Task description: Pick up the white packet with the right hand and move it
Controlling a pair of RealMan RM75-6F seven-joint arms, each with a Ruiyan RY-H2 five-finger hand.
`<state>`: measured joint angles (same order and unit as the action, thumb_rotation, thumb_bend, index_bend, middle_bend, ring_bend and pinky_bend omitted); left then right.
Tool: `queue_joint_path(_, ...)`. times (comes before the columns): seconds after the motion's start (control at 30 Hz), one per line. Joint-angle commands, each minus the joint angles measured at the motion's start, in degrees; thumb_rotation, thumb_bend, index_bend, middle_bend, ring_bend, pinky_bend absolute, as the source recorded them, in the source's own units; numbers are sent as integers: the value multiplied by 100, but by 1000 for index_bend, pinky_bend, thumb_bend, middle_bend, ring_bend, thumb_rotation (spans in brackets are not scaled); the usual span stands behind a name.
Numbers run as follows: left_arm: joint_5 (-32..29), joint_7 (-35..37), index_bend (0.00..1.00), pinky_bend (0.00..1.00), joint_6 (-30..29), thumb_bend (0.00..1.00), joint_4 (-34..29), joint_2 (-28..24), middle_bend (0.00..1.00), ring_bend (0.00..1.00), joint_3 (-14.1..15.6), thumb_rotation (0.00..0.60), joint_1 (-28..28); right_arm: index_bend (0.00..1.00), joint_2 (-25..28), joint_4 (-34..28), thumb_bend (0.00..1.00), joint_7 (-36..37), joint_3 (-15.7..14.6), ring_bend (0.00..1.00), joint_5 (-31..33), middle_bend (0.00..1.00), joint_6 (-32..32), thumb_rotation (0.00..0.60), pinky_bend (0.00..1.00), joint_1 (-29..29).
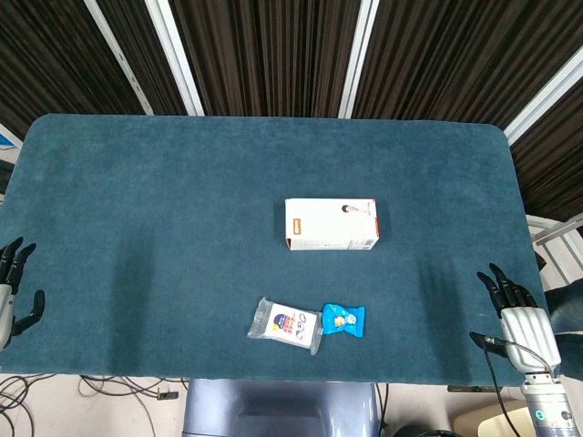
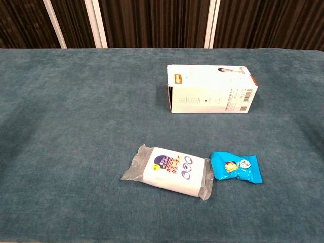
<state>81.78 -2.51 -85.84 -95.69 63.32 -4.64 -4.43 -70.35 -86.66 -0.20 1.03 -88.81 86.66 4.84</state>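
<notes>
The white packet, clear-wrapped with a purple and red label, lies flat near the table's front edge, slightly left of centre. My right hand is held above the front right corner of the table, fingers spread and holding nothing, well to the right of the packet. At the front left edge my left hand is partly cut off by the frame, its fingers apart and empty. Neither hand shows in the chest view.
A small blue snack packet lies just right of the white packet. A white carton lies on its side behind them at mid-table. Teal cloth covers the table.
</notes>
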Motion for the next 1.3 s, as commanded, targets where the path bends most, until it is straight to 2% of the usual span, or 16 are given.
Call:
queue_joint_path(0.03,0,5,69,0,-4,495,8,2,0,0,1,600,3,116,-2,4,155,-2,4,164,-5,43,-4,600,213,-2)
queue_joint_path(0.7,-19,24,69,0,-51,495,-39,-25,0,0,-16,600,30,114,21,34,154,178,7,164,-43,49,-116,600,213,13)
queue_joint_path(0.97,-32,49,69,0,-15,495,-87,-18,0,0,1,600,31,114,159,22,154,564,-213,164,-391,80,-452,600,212,195)
queue_joint_path(1.13,-93,110,70,0,18,495,-109,-38,0,0,-22,600,26,113,305,-163,137,720,-165,155,-439,75,-1042,600,212,611)
queue_joint_path(1.3,-118,122,69,0,37,495,-144,-55,0,0,-42,600,13,113,541,-654,133,722,34,142,-113,72,-2231,600,212,1331)
